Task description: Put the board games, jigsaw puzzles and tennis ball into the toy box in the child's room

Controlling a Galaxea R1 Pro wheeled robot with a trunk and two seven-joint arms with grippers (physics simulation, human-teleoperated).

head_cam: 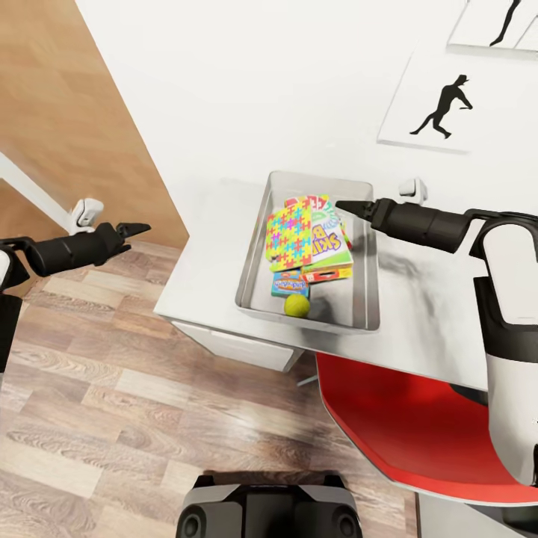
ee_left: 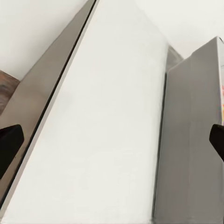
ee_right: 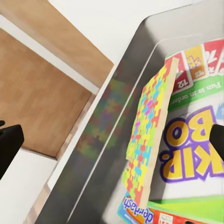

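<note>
Hovering over the shallow light-grey toy box [head_cam: 366,254] on the pale-topped table [head_cam: 426,314], the right gripper [head_cam: 345,206] holds nothing, fingers spread apart. Inside lie a multicolour jigsaw board [head_cam: 289,235], the green Skip-Bo game box [head_cam: 329,240] and a small yellow-green tennis ball [head_cam: 297,305]. The left gripper [head_cam: 138,229], also open, waits off the table's edge. Lifting straight up would best avoid disturbing the stack.

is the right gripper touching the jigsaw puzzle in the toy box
Apart. In the right wrist view the open right gripper has its fingertips at the picture's edges, with the jigsaw puzzle lying well beyond them in the toy box.
</note>
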